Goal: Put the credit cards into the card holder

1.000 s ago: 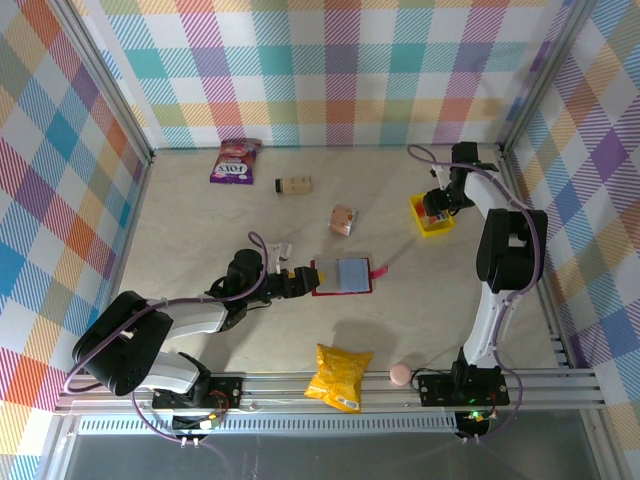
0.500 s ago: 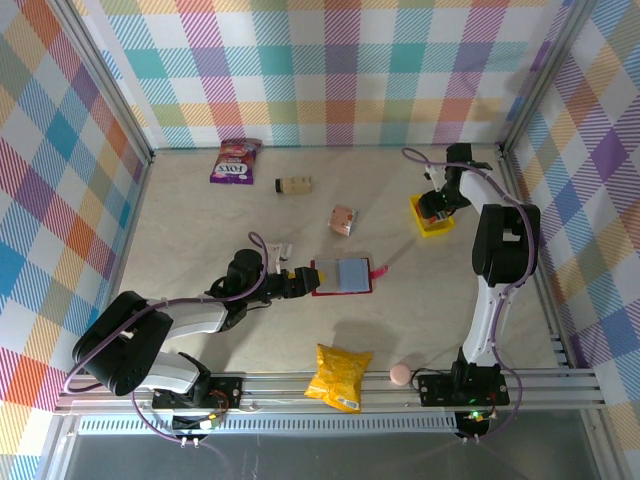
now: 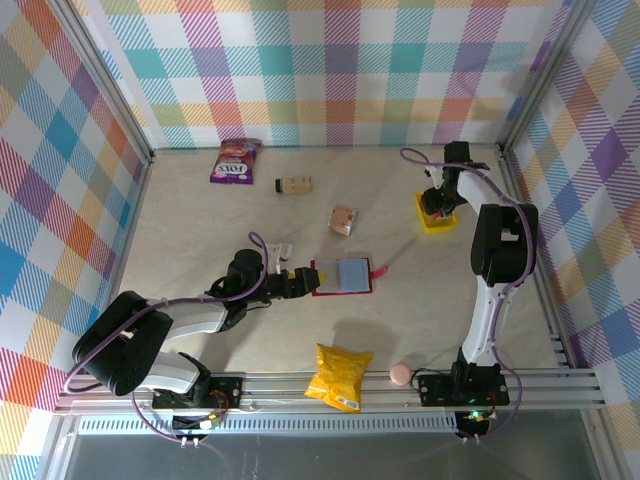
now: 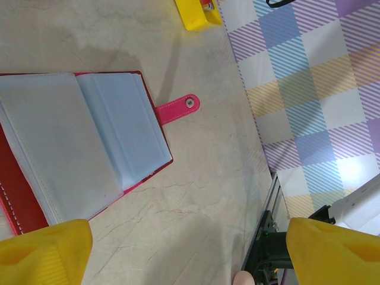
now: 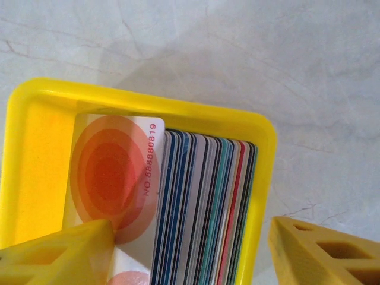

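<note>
Cards (image 5: pixel 202 202) upright in yellow tray (image 5: pixel 148 98) at upper right; holder (image 3: pixel 342 276) lying open mid-frame on tabletop (image 3: pixel 200 220).
Right hand (image 5: pixel 190 237) spread wide astride the stack, one finger at the red-ringed front card, gripping nothing. Left hand (image 3: pixel 303 281) open and empty, just left of the holder, pink tab (image 4: pixel 178 110) pointing right.

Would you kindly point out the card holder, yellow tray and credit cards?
card holder (image 4: pixel 119 130), left wrist view, inner pocket.
yellow tray (image 5: pixel 148 95), right wrist view, far rim.
credit cards (image 5: pixel 202 202), right wrist view, stacked edges.
</note>
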{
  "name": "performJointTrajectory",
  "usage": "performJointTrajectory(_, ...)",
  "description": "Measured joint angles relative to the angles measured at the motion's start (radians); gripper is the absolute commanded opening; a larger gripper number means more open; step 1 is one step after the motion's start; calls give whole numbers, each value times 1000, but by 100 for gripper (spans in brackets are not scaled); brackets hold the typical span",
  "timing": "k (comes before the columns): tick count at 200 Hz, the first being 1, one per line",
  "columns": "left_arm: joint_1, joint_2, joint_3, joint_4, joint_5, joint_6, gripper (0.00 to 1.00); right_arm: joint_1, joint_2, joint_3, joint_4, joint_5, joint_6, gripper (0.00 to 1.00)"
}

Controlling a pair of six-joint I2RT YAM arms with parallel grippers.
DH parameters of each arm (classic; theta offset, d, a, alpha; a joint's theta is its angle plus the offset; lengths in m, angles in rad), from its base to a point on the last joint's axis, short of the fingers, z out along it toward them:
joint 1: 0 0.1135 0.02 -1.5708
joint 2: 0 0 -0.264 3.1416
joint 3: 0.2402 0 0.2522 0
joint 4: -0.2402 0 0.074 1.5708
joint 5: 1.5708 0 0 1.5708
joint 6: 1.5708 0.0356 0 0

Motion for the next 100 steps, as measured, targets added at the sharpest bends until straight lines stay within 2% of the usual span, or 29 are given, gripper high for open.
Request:
performJointTrajectory(69, 0, 0, 0, 0, 3, 3, 85, 0, 0, -2, 27, 3, 3, 46)
performJointTrajectory(100, 0, 0, 0, 0, 3, 3, 85, 0, 0, -2, 27, 2, 2, 32)
